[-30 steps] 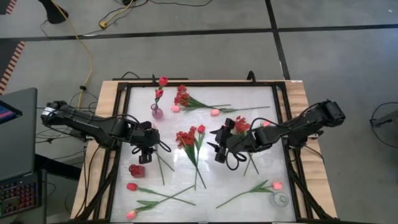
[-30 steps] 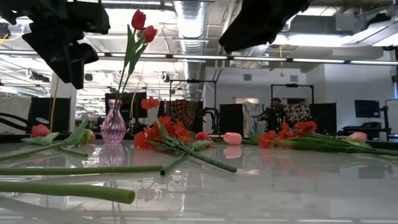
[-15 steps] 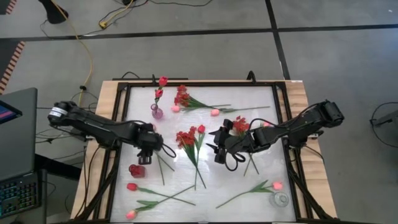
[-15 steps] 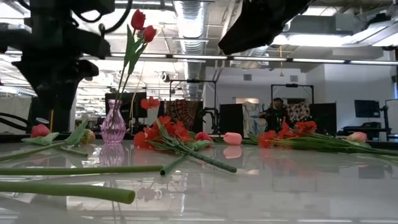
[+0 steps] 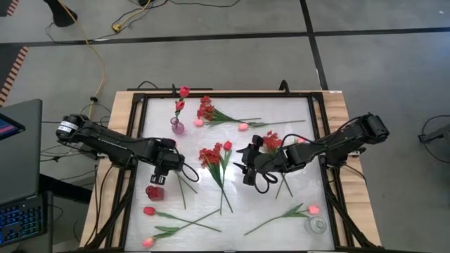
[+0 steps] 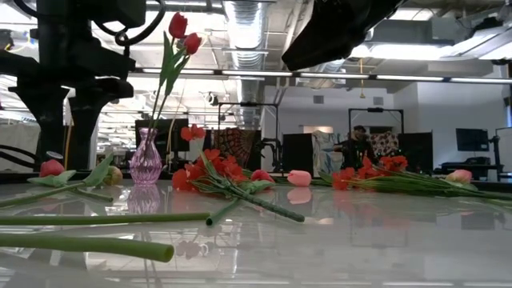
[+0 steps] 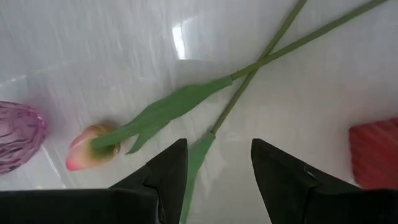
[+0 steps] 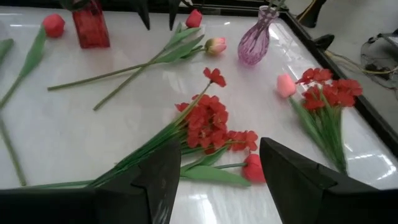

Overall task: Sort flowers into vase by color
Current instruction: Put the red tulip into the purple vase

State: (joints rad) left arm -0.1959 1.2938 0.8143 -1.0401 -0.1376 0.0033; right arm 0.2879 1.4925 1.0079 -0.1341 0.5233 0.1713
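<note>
Left wrist view has the left hand open and empty right over a green stem that runs on straight ahead between its fingers — another tulip's head lies off to one side on the counter, beside the purple vase.

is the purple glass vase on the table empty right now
No, the purple glass vase holds red tulips standing upright on green stems in the low view.
</note>
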